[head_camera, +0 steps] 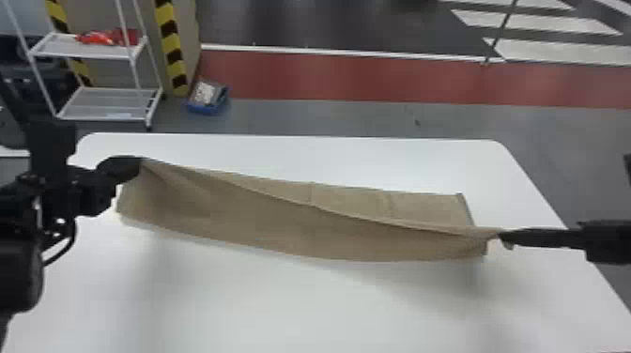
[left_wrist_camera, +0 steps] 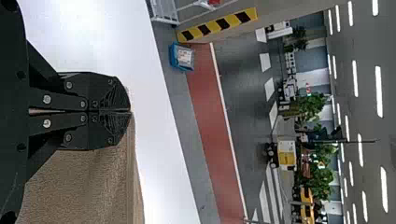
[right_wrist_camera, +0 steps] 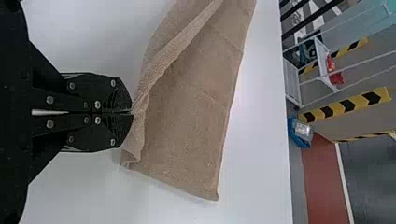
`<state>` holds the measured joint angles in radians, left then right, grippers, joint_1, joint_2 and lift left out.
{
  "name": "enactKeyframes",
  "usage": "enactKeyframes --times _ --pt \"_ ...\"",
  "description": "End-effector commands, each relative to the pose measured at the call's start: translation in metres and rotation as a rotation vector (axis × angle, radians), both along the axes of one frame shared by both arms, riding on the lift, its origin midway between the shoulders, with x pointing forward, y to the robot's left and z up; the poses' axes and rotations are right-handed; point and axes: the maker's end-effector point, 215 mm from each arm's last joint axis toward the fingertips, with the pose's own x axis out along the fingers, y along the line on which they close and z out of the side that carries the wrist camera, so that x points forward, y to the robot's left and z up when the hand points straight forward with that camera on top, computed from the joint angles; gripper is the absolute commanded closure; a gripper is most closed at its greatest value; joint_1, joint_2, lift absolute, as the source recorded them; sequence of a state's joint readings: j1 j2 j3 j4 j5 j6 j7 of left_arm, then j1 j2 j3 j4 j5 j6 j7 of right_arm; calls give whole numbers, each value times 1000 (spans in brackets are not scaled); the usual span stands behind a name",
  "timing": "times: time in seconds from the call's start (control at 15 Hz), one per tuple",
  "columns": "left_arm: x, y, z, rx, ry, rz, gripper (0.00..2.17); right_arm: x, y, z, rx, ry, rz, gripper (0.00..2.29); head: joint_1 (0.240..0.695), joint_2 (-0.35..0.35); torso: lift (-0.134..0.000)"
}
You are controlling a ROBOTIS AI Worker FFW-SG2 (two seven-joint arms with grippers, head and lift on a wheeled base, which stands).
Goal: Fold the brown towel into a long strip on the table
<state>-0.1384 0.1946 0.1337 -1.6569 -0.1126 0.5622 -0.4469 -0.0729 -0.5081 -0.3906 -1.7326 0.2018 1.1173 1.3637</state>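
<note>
The brown towel stretches across the table in the head view, its near layer lifted by both ends over a flatter layer behind. My left gripper is shut on its far left corner. At the right end, my right gripper pinches the towel's edge, also shut. The left wrist view has the left gripper closed, with the towel hanging beside the fingers. In the right wrist view the right gripper holds a raised fold, and the towel's lower layer lies on the table beyond.
The white table extends around the towel, its far edge running behind it. Past that edge, on the floor, are a blue box and a white rack with red items, beside a striped pillar.
</note>
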Motion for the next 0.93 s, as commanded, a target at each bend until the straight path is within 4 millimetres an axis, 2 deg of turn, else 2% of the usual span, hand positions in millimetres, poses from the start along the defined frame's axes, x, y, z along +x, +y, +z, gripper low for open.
enactKeyframes --times 0.0,0.27,0.47,0.8,0.87 --pt "18 -7 -2 4 11 1 2145 24 2 4 28 18 -13 1774 695 -114 -100" --pt "40 -3 -15 51 48 28 2145 62 -6 -7 27 95 -26 1774 695 -114 -100" --pt "49 1 -18 64 63 39 2145 87 -10 -1 5 98 -9 1774 695 -112 -100" --pt "58 13 -26 88 90 63 2145 105 -20 -8 -87 110 39 1774 695 -104 -100" --pt "60 10 -25 94 91 56 2145 108 -22 -10 -109 111 52 1774 695 -104 -100"
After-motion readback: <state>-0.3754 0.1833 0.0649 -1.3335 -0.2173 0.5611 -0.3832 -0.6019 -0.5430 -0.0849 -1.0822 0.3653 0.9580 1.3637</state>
